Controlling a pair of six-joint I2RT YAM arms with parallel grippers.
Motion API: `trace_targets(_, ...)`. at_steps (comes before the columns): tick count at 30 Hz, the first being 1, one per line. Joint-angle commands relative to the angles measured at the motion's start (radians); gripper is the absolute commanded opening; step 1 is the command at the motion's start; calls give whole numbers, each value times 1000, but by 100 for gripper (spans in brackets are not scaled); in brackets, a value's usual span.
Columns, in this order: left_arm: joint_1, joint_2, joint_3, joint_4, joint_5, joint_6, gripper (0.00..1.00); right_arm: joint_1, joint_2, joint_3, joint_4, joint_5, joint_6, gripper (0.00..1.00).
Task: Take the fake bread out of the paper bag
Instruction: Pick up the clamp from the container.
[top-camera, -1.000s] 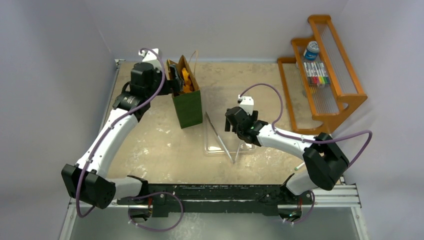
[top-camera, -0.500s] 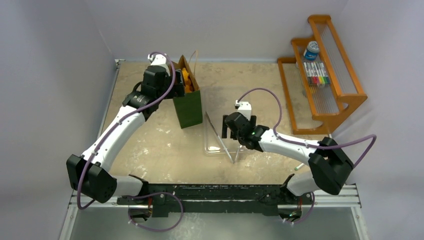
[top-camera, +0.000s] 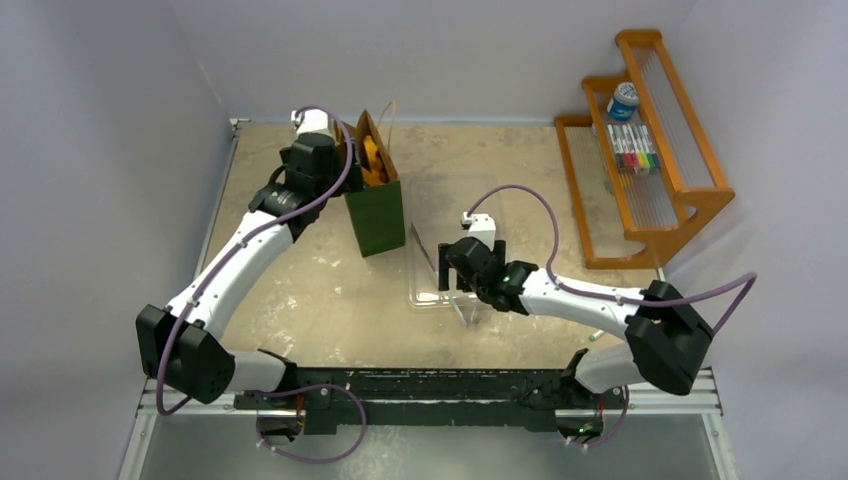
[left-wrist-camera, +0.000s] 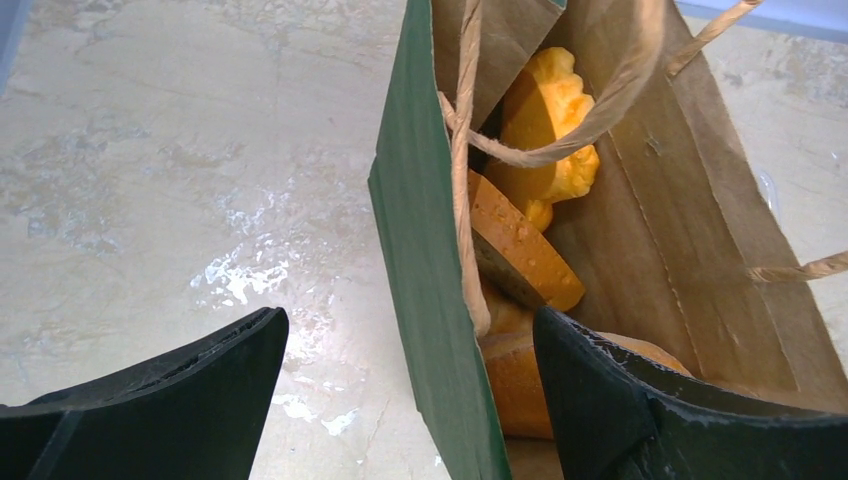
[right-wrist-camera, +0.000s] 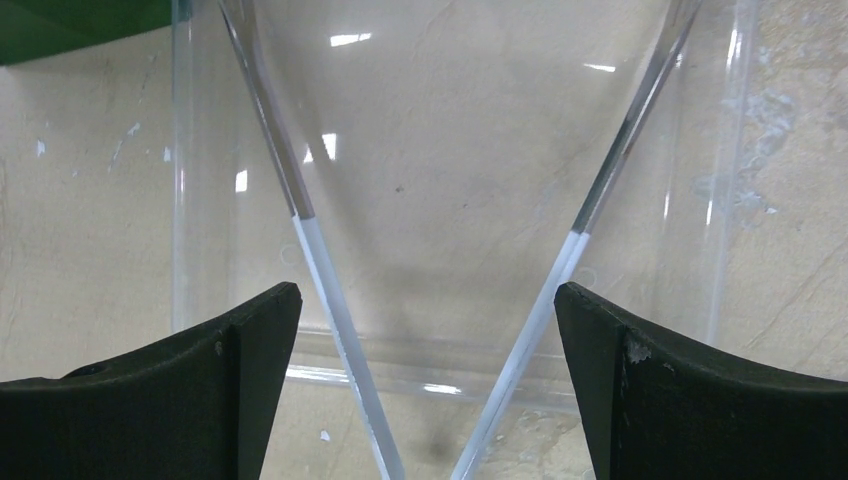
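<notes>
The dark green paper bag (top-camera: 377, 215) stands upright at the back left, mouth open. The orange-golden fake bread (top-camera: 372, 160) shows inside it. In the left wrist view the bag's green wall (left-wrist-camera: 425, 250) runs between my fingers, and a scalloped piece (left-wrist-camera: 545, 130), a crusted slice (left-wrist-camera: 515, 250) and a loaf lie inside. My left gripper (top-camera: 347, 160) (left-wrist-camera: 405, 320) is open, one finger outside the bag and one inside against the loaf. My right gripper (top-camera: 448, 268) (right-wrist-camera: 428, 295) is open and empty above the metal tongs (top-camera: 456, 300) (right-wrist-camera: 320, 270).
The tongs lie spread in a V in a clear plastic tray (top-camera: 425, 300) (right-wrist-camera: 180, 200) at the table's middle. An orange wooden rack (top-camera: 690, 190) at the back right holds coloured markers (top-camera: 633, 148) and a blue can (top-camera: 622, 100).
My left gripper has moved right to the bag's mouth and now straddles its left wall. My right gripper has moved left and nearer, over the tray and tongs.
</notes>
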Motion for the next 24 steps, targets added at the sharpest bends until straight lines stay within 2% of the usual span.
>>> trace_targets(1,-2,-2,-8,53,-37,1,90,31,26,2,-13,5,22,100)
trace_targets(6,-4,0,-16,63,-44,4,83,63,52,24,-70,40,58,100)
trace_targets(15,-3,0,-52,86,-47,5,49,105,56,70,-167,107,96,100)
trace_targets(18,-3,0,-56,89,-47,8,46,116,69,93,-236,125,141,100)
trace_targets(24,-4,4,-64,94,-44,13,46,149,65,97,-269,143,174,100)
